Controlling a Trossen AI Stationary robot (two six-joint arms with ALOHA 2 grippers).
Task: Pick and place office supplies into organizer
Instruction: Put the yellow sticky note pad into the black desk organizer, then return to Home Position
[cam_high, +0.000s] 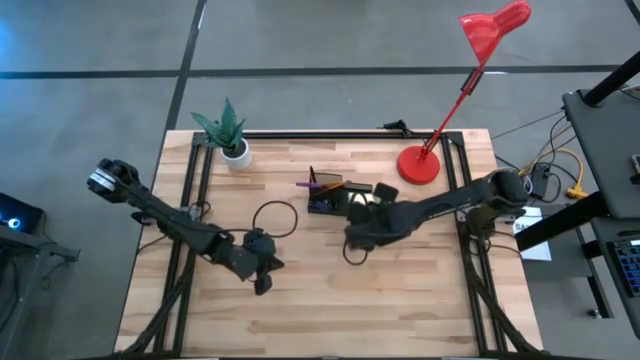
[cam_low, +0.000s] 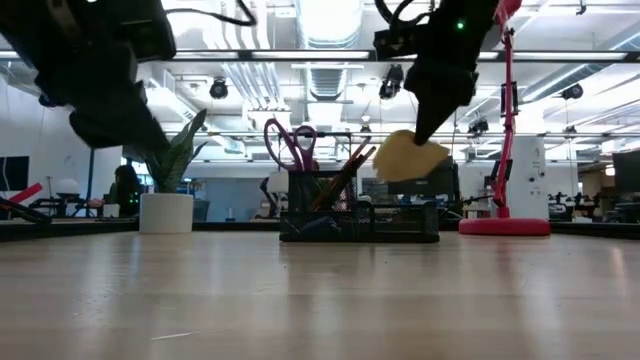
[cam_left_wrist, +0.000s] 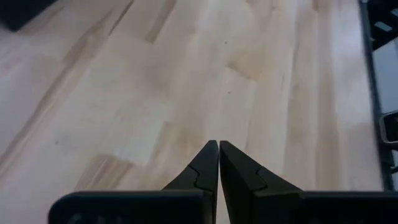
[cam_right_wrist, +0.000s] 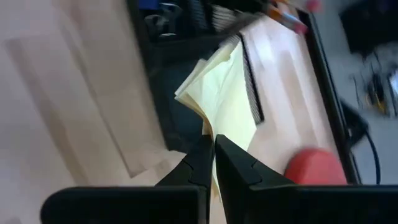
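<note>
High view: right gripper (cam_high: 358, 222) sits near the table's middle, just beside the organizer (cam_high: 330, 197), on the side away from the potted plant (cam_high: 229, 134). Right wrist view: the 2 dark fingers are pinched together on the edge of the yellow sticky-note pad (cam_right_wrist: 221, 90); its sheets fan out slightly past the fingertips (cam_right_wrist: 198, 154). The pad hangs above the black mesh organizer; whether it touches the mesh I cannot tell.

Low view: pad is lifted clear of the wooden table (cam_low: 320, 290), level with the tops of the pencils. Purple-handled scissors (cam_low: 289, 142) stand handles-up in the taller compartment, with orange pencils (cam_low: 345, 168) leaning beside them. Red desk lamp (cam_low: 505, 225) stands behind and to the side, apart from the organizer.

Left gripper (cam_high: 263, 281) is toward the near-left part of the table, well apart from the organizer. Left wrist view: its 2 fingers are pressed fully together with nothing between them, above bare wood.

A loop of dark cable (cam_high: 274, 217) sticks out from the left arm above the table between the 2 arms.
</note>
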